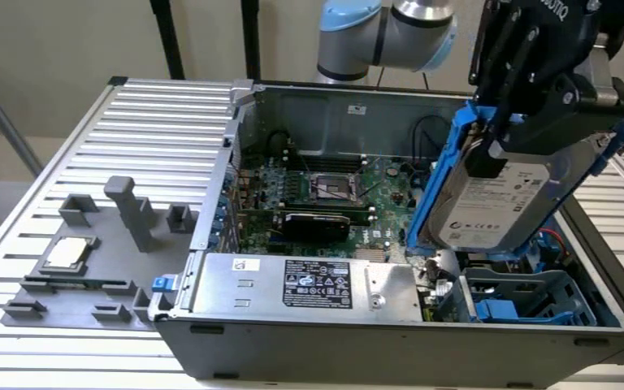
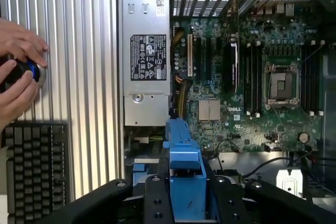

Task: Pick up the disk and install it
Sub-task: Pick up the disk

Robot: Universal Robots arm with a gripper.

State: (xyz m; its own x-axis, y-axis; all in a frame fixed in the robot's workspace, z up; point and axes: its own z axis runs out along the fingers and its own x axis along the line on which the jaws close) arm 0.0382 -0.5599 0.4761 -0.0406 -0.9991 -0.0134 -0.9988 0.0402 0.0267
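The gripper is clamped on the disk by its blue frame & holds it up on edge, tilted, over the open PC case, at approx. 3 o'clock in the exterior view. The blue drive bay is at 5 o'clock, the silver power box at 6 o'clock & the green board in the middle. In the wrist view a person's hands hold a round black knob near a keyboard.
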